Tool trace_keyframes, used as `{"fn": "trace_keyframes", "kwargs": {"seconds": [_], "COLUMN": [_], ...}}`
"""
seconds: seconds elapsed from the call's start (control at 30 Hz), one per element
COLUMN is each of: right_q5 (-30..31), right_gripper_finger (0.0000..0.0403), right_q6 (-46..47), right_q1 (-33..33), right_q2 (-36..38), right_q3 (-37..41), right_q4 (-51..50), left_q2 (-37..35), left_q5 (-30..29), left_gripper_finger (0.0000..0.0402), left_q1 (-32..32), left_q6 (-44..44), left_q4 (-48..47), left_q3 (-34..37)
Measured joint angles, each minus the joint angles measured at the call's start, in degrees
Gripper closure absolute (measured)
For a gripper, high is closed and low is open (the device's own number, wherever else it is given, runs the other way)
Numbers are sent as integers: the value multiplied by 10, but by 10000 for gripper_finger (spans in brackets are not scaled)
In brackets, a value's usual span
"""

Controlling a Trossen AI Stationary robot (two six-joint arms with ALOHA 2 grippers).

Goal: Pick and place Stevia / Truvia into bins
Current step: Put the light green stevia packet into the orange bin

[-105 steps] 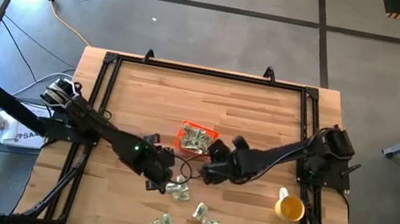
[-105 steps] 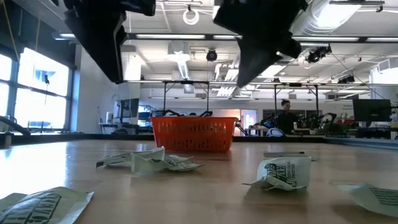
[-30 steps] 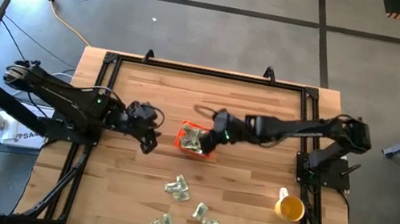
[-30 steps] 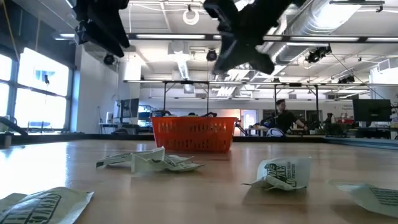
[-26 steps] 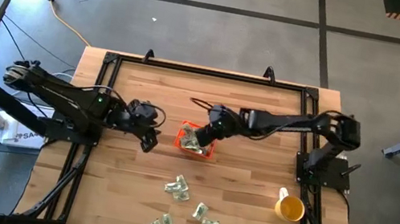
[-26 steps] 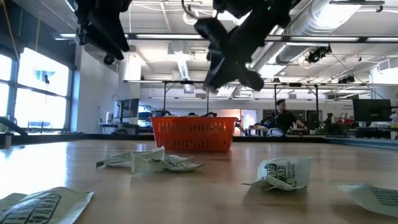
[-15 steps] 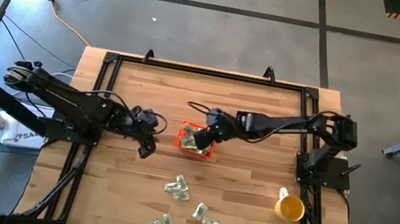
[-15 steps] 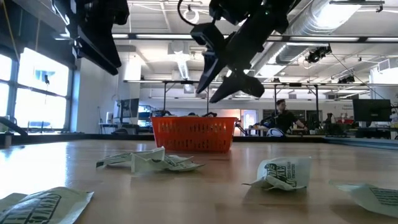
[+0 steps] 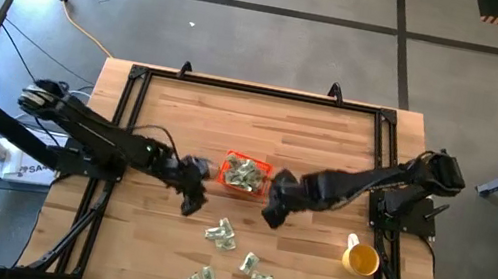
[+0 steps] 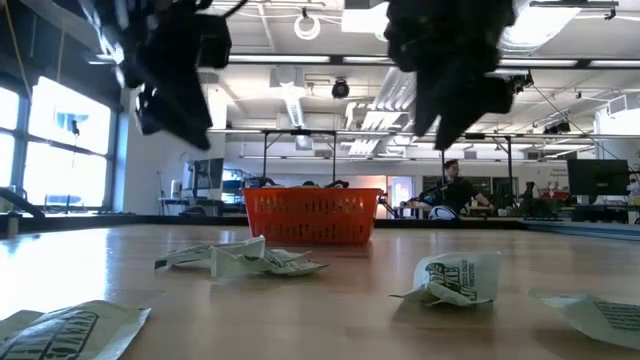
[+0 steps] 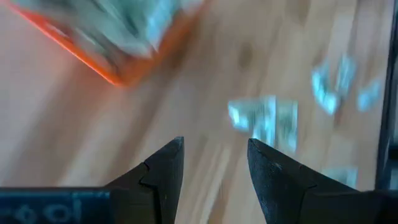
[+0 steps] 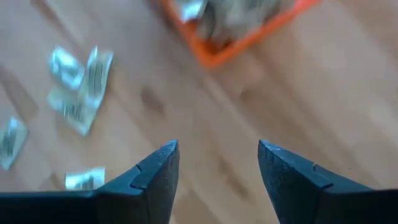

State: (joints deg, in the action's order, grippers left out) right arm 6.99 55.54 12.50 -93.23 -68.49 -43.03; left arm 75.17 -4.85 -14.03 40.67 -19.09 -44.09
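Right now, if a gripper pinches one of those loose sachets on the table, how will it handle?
The sachets look like thin crumpled paper, so probably light and floppy. One stands curled up off the table, so an edge is likely easy to pinch. Lying flat, another might slide if nudged.

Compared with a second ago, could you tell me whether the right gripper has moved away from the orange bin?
Yes. The right gripper, open and empty, has pulled back from above the orange bin toward the table's near edge, nearer the loose sachets.
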Motion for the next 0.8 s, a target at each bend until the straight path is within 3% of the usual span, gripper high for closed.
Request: {"fn": "trace_keyframes", "kwargs": {"seconds": [0.1, 0.2, 0.43, 0.63, 0.8], "right_q5": [7, 21, 73, 106, 128], "right_gripper_finger": [202, 208, 214, 214, 218], "right_q6": [29, 45, 106, 153, 165], "right_q1": [44, 89, 168, 206, 221], "right_q2": [0, 0, 0, 0, 0], "right_q3": [0, 0, 0, 0, 0], "right_q4": [-20, -29, -96, -105, -107], "left_q2": [56, 98, 159, 202, 250], "left_q5": [26, 6, -139, -171, -175], "left_gripper_finger": [191, 188, 159, 128, 139], "left_q1": [-32, -87, -183, -188, -171], "left_q6": [-39, -44, -29, -33, -25], "left_q4": [46, 109, 120, 124, 128], "left_q3": [0, 0, -40, -63, -62]}}
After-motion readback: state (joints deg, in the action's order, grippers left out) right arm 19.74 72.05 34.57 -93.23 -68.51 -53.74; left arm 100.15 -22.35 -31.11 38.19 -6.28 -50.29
